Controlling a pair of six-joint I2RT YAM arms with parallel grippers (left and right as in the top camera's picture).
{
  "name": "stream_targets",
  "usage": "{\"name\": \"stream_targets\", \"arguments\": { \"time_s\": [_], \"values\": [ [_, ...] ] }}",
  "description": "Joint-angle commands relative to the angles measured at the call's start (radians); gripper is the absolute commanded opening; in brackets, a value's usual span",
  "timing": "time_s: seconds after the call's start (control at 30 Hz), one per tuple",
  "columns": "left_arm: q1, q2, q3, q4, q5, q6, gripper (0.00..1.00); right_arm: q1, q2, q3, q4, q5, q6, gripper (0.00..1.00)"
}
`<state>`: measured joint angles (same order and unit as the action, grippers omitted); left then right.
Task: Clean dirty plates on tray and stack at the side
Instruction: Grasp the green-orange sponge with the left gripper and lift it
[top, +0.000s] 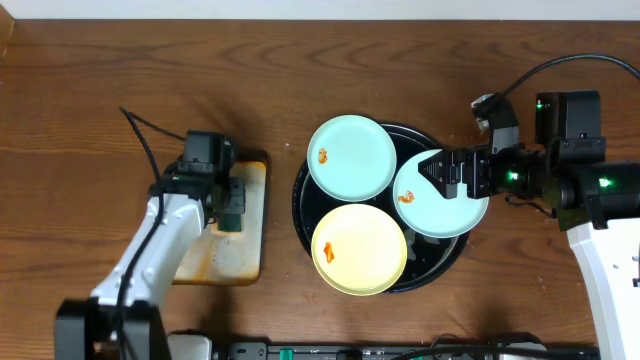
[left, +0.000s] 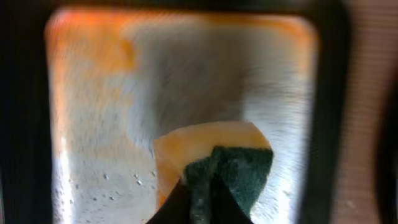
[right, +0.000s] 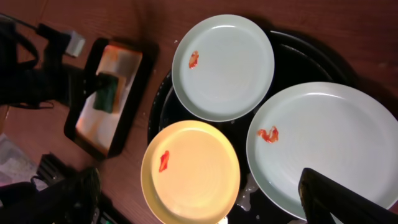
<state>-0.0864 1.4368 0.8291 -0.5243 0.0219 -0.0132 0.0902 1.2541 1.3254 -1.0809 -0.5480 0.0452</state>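
Your left gripper (top: 232, 198) is pinched shut on the sponge (left: 231, 169), over the stained metal tray (top: 222, 262). Your right gripper (top: 436, 177) stands wide open, holding nothing. It hangs above the right-hand plate (top: 425, 215). All three plates lie in the black tray (top: 440, 256) on the desk (top: 110, 70) — that one, a second blue-green plate (top: 352, 157) and the yellow plate (top: 360, 250).

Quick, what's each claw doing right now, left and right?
Left claw: closed on the sponge.
Right claw: open, holding nothing, above the right blue-green plate.
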Motion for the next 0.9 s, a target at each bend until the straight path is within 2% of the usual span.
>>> {"name": "stream_targets", "arguments": {
  "time_s": [0.0,0.07,0.1,0.23,0.4,0.43,0.47,0.67,0.87],
  "values": [
    [-0.016,-0.024,0.024,0.003,0.023,0.136,0.15,0.008,0.003,0.015,0.000,-0.002,0.010,0.99],
    [-0.016,-0.017,0.024,0.003,0.023,0.137,0.17,0.009,0.003,0.015,-0.002,-0.002,0.010,0.99],
    [-0.016,-0.010,0.023,0.003,0.023,0.137,0.23,0.008,0.003,0.015,-0.005,-0.002,0.010,0.99],
    [-0.016,-0.003,0.023,-0.010,0.023,0.106,0.31,0.009,0.003,0.015,-0.008,-0.002,0.010,0.99],
    [-0.016,-0.033,0.023,-0.105,0.023,-0.035,0.48,0.008,0.003,0.015,-0.008,-0.001,0.010,0.99],
    [-0.016,-0.038,0.023,-0.129,0.023,-0.056,0.59,0.008,0.003,0.015,-0.008,-0.001,0.010,0.99],
    [-0.015,-0.040,0.023,-0.153,0.023,-0.090,0.63,0.008,0.003,0.015,-0.008,-0.001,0.010,0.99],
    [-0.015,-0.032,-0.011,-0.213,0.023,-0.361,0.61,0.009,0.003,0.015,-0.008,0.002,0.010,0.99],
    [-0.015,-0.026,-0.058,-0.124,0.069,-0.504,0.61,0.009,0.003,0.015,-0.010,0.002,0.010,0.99]
  ]
}}
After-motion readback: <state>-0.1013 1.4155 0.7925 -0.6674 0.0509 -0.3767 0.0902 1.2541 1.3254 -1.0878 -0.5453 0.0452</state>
